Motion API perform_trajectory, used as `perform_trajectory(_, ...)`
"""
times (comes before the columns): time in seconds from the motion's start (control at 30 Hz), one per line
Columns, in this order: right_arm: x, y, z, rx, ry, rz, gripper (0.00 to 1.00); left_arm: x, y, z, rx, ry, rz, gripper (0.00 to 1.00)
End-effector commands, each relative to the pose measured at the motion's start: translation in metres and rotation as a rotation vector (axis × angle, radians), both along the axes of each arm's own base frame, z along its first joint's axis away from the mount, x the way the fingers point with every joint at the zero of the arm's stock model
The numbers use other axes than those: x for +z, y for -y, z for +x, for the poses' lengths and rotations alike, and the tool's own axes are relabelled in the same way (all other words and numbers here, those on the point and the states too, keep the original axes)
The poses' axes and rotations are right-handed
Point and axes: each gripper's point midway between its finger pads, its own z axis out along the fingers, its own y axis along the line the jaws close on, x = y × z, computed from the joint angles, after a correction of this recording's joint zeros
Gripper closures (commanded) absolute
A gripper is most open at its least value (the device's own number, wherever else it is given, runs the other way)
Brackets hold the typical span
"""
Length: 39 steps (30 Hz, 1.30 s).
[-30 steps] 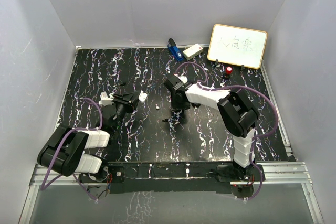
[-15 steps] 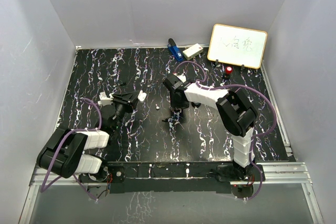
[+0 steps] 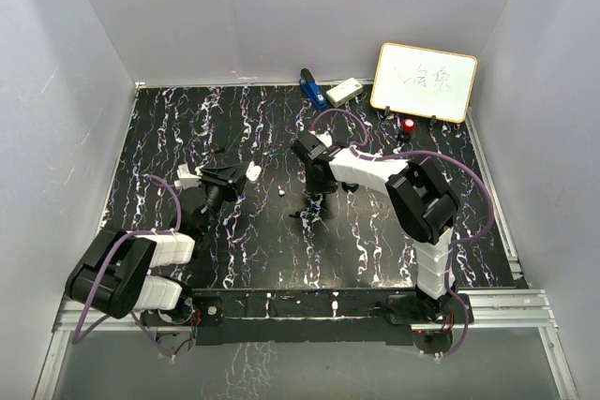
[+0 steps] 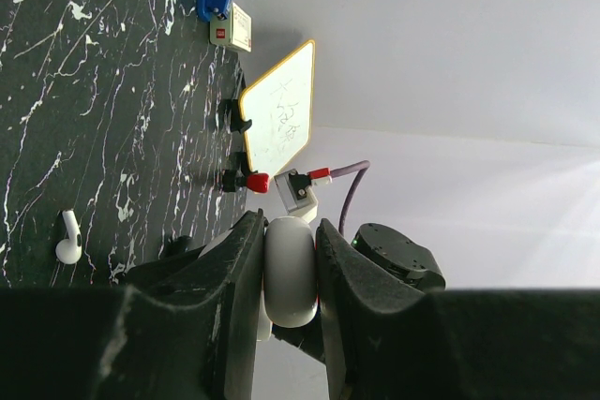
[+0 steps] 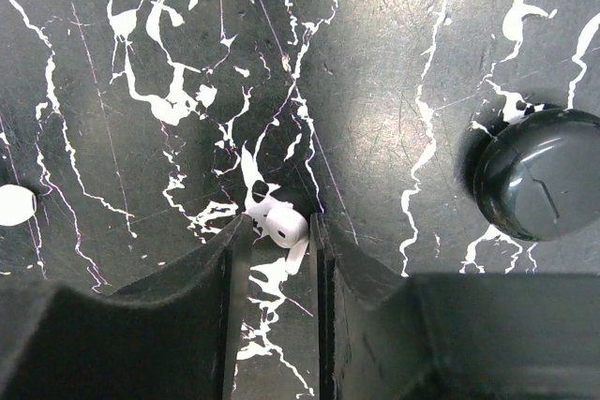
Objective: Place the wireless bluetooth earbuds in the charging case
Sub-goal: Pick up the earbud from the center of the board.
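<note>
Left gripper (image 4: 289,229) is clamped on the white charging case (image 4: 289,274). Right gripper (image 5: 279,228) closely flanks one white earbud (image 5: 283,224) lying on the table (image 3: 187,138); a firm grip cannot be confirmed. A second earbud (image 3: 281,192) lies between the arms. The whiteboard (image 3: 424,81) handwriting is illegible.

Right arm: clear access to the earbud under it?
Likely yes: the earbud lies on the table between the right end effector's fingers, nothing blocking; black knob sits aside.
</note>
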Motion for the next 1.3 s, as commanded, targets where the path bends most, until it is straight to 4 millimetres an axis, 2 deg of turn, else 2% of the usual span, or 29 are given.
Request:
perform_trajectory(0.0, -0.024, 0.004, -0.01, 0.004, -0.06, -0.022, 0.72, 0.012, -0.001, -0.001, -0.003, 0.041, -0.006, 1.0)
perform_trajectory(0.4, -0.029, 0.008, -0.01, 0.001, -0.077, -0.026, 0.79, 0.012, -0.002, -0.001, 0.003, 0.041, -0.007, 1.0)
perform_trajectory(0.67, -0.027, 0.008, -0.008, 0.004, -0.068, -0.03, 0.9, 0.011, -0.002, 0.0, 0.003, 0.039, -0.007, 1.0)
perform_trajectory(0.77, -0.021, 0.007, -0.002, 0.019, -0.033, -0.028, 0.93, 0.011, -0.002, 0.0, 0.002, 0.039, -0.007, 1.0)
perform_trajectory(0.87, -0.002, 0.003, 0.013, 0.052, 0.056, -0.008, 0.94, 0.011, -0.001, 0.001, 0.001, 0.037, -0.004, 1.0)
perform_trajectory(1.07, 0.057, -0.01, 0.046, 0.138, 0.296, 0.06, 0.99, 0.014, 0.005, 0.005, -0.025, 0.037, -0.011, 1.0)
perform_trajectory(1.27, 0.105, -0.027, 0.063, 0.201, 0.482, 0.17, 1.0, 0.017, 0.015, 0.011, -0.062, 0.03, -0.028, 1.0)
